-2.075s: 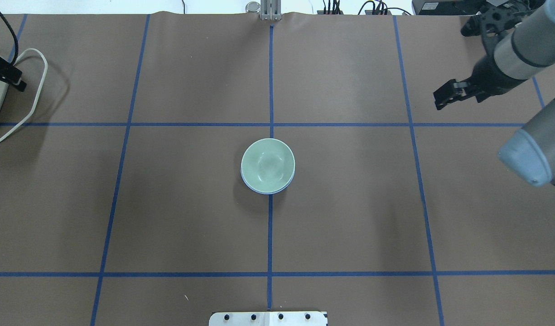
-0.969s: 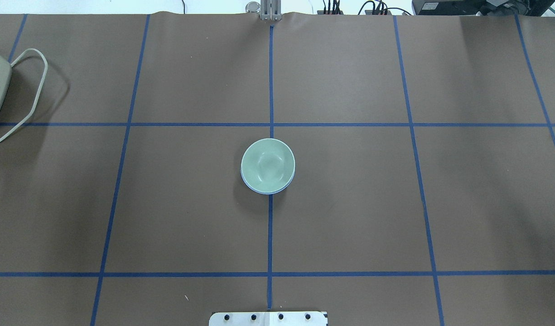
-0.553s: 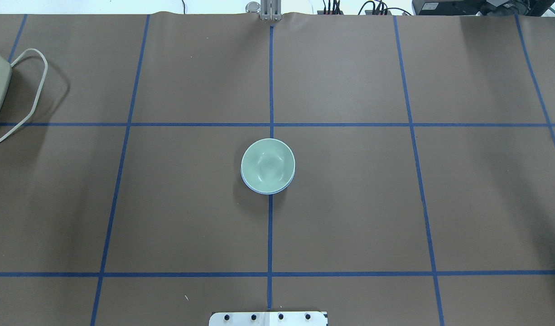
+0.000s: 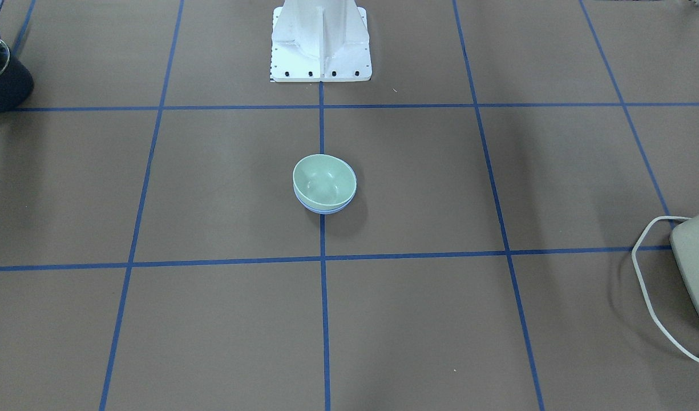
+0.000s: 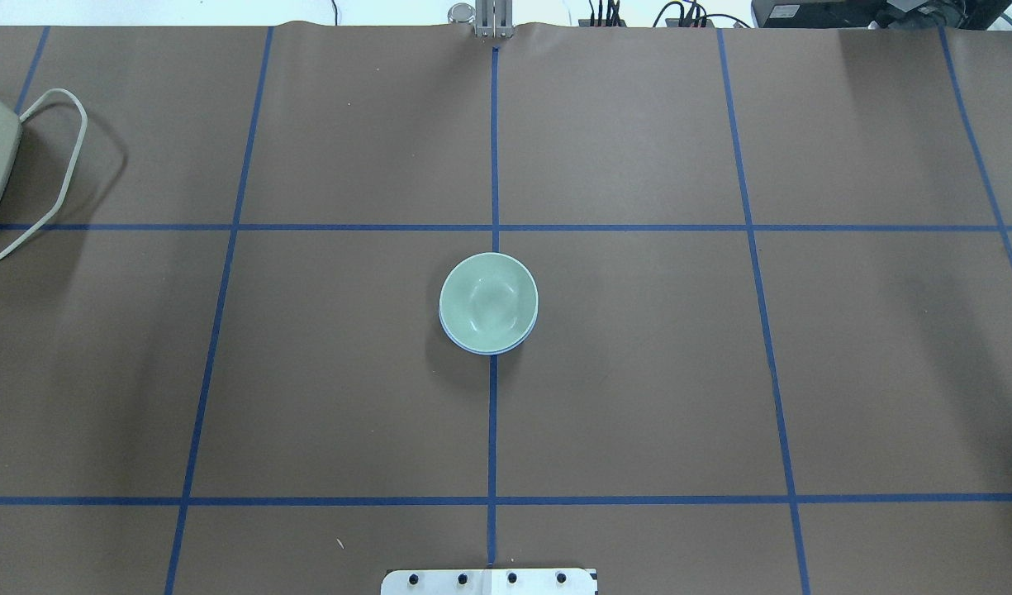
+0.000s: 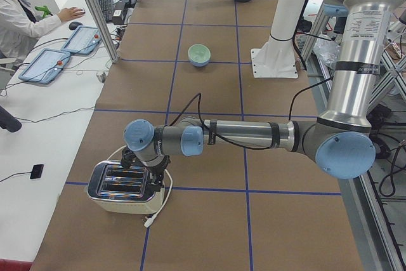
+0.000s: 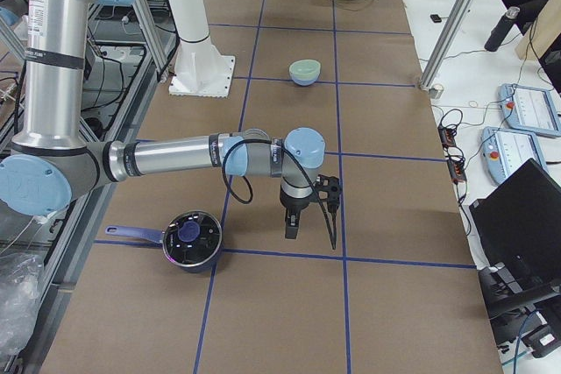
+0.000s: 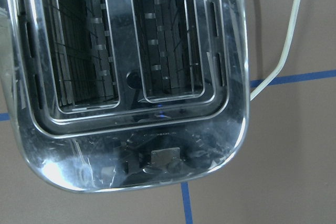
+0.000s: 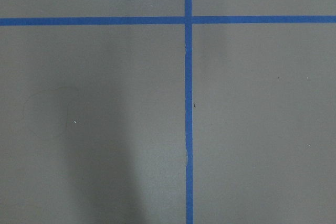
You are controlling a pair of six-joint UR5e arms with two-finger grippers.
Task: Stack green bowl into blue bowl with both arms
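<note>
At the centre of the overhead frame the green bowl (image 5: pixel 487 297) sits nested inside the blue bowl (image 4: pixel 324 209), of which only a thin rim shows under it, on the brown tabletop (image 5: pixel 638 372). I judge the stacking done, so the step in hand is only to park both arms. To do this well, each arm should keep well apart from the stack and travel high. The left arm's fingers (image 6: pixel 143 168) hang just above the toaster (image 6: pixel 124 187) at the lower left of the left side view. The right arm's fingers (image 7: pixel 290 229) point down near the pot (image 7: pixel 191 240) at the lower left of the right side view. The right pair is apart; whether the left pair is apart or together I cannot tell from these views. Counted: one green bowl, one blue bowl, two arms, one toaster, one pot, one white pedestal (image 4: pixel 320 40).
</note>
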